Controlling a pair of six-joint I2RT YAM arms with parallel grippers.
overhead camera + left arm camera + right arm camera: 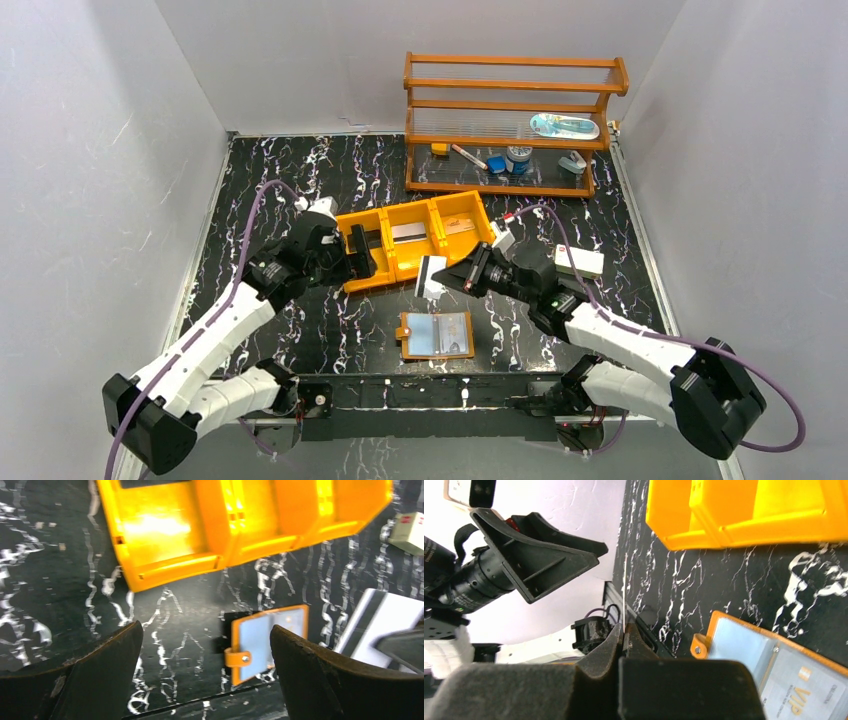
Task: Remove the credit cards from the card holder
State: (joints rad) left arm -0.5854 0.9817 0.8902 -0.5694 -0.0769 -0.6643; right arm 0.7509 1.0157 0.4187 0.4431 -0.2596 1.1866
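My right gripper (450,280) is clenched on the striped card (428,275) — the orange tray (398,273) lies just beyond it, far side; left gripper (355,255) hangs released nearby.

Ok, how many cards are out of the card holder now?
4: one card in the right gripper, one in the orange tray's middle compartment, one in its right compartment, a dark one in its left compartment. The left gripper partly hides the left compartment, so maybe more.
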